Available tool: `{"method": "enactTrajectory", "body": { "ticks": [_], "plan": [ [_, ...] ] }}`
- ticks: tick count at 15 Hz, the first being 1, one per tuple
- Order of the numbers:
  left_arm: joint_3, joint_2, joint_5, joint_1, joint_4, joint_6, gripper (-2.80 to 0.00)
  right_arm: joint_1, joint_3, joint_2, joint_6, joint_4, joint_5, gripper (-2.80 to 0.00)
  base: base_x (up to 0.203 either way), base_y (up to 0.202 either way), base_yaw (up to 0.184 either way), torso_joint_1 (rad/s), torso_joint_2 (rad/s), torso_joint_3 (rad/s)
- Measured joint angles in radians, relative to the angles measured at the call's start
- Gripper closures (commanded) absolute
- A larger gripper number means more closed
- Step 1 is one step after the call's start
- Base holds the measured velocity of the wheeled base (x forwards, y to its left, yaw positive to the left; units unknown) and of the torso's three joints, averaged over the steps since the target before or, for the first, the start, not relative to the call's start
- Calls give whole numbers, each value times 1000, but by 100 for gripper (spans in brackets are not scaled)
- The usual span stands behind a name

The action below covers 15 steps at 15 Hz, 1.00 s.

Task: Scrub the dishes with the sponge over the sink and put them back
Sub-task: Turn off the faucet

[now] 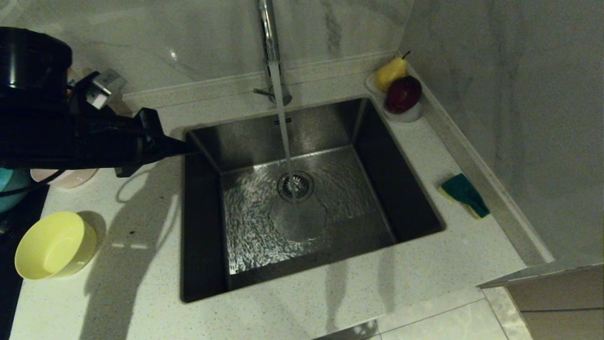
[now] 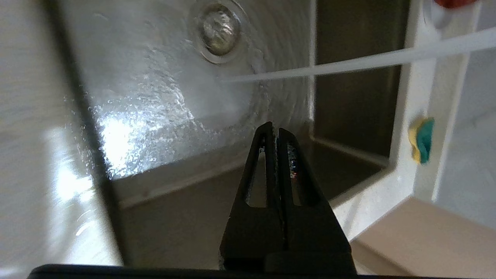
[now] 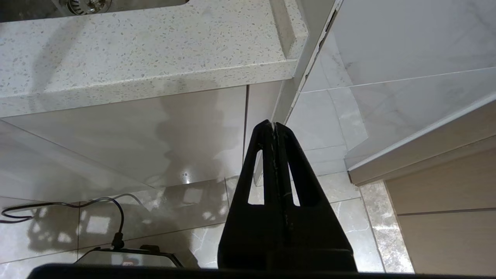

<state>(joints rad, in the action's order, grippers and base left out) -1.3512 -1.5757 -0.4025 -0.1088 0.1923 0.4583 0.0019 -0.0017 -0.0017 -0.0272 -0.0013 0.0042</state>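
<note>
The left claw [image 1: 186, 147], pressed together and empty, reaches over the sink's [image 1: 203, 264] left rim, while the right claw [image 3: 273, 126], likewise pressed together, is held higher than the bench [image 3: 155, 50] top, in front of it.

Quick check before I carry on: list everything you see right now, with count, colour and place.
sink: one, steel, centre of counter
tap: one, chrome, behind the sink, water running
yellow bowl: one, counter left of sink
pink bowl: one, pale, behind the yellow one, mostly hidden by the arm
blue bowl: one, far left edge, partly seen
sponge: one, green and yellow, counter right of sink
fruit dish: one, white, back right corner, pear and red apple
left gripper: shut, empty, over the sink's left edge
right gripper: shut, empty, above counter level, in front of the counter
</note>
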Motion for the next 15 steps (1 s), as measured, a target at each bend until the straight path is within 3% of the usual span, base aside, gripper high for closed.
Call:
{"method": "enactTrajectory", "body": {
  "ticks": [4,10,13,15],
  "plan": [
    [-20,-107,-9,-35,-132,38,0,0,0,0,0,0,0,0,0,0,0,0,0,0],
    [-75,-173,-13,-77,-189,109,0,0,0,0,0,0,0,0,0,0,0,0,0,0],
    [-68,-185,-13,-108,-244,180,0,0,0,0,0,0,0,0,0,0,0,0,0,0],
    [-67,-188,-13,-120,-259,183,0,0,0,0,0,0,0,0,0,0,0,0,0,0]
  ]
}}
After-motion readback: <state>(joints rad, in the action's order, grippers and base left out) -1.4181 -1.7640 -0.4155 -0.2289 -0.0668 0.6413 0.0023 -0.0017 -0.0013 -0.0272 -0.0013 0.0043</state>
